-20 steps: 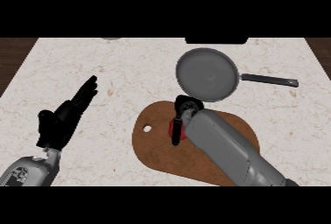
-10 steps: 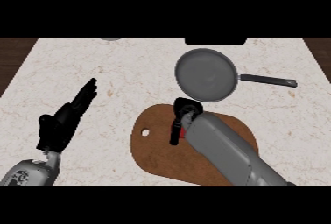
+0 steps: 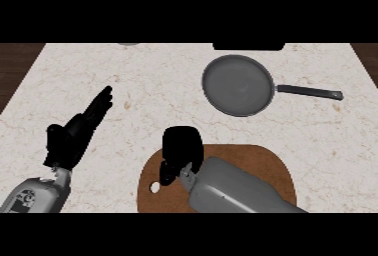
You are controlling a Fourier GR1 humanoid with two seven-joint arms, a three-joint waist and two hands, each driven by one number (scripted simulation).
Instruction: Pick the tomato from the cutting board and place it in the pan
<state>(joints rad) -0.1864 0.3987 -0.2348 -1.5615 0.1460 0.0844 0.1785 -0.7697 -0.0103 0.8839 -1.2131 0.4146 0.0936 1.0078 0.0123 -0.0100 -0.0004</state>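
Head view: right hand (image 3: 181, 150) is curled at the cutting board's (image 3: 258, 165) 10 o'clock edge. No tomato shows, so it is probably hidden inside those clamped fingers, though I cannot confirm it. Pan (image 3: 238, 85) sits bare toward 1 o'clock, so carrying and releasing remain. Left hand (image 3: 74, 135) rests open at 9 o'clock.
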